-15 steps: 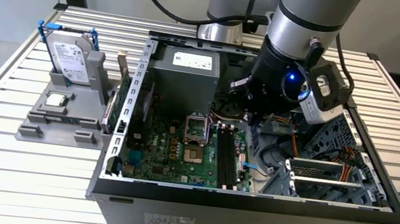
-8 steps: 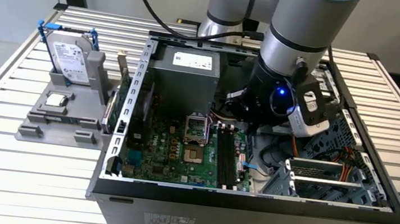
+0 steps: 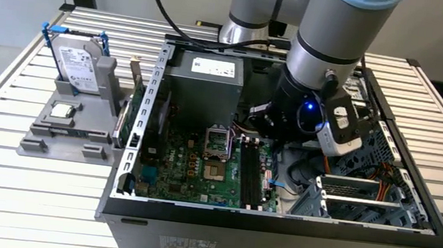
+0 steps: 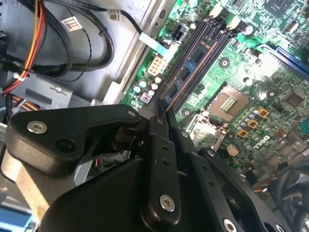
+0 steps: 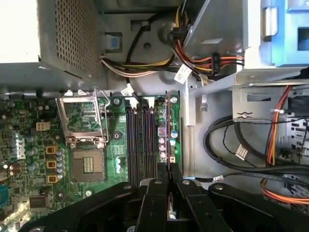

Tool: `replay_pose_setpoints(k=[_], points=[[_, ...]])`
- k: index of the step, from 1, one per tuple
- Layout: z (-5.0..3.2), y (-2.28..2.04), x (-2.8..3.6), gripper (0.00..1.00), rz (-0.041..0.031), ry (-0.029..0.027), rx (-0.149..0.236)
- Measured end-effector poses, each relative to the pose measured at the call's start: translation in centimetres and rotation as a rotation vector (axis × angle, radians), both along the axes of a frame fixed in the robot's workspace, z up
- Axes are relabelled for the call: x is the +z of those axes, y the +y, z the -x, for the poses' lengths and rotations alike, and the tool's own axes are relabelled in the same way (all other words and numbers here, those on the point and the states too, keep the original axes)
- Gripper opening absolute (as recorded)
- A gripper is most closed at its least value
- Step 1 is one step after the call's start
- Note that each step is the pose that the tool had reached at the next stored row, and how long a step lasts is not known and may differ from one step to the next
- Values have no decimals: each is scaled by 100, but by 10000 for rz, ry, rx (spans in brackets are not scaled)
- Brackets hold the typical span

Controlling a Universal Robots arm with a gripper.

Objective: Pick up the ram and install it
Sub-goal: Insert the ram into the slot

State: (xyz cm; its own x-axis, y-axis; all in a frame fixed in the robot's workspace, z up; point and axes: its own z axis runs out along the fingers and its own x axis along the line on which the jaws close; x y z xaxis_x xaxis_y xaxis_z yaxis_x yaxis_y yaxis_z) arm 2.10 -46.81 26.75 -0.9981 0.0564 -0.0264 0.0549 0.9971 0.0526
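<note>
ram point(image 4: 192, 64) | thin dark stick, chips along it | clamped between fingers point(image 4: 159, 145)

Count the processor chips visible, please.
1. The processor chip lies flat on the gray stand, near the upright hard drive. The motherboard socket is empty; others may be hidden.

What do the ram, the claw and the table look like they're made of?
The ram: green circuit-board laminate, probably fibreglass, slightly glossy. The claw, shut on it: matte black, plastic or coated metal, with bright screws. The table: pale ribbed slats, likely aluminium, satin sheen.
</note>
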Motion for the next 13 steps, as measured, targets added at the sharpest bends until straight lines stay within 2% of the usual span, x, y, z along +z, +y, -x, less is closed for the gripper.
replay_pose_setpoints(k=[6, 13], points=[[2, -53, -103, 0, 3, 1, 0], [42, -92, -182, 0, 6, 1, 0]])
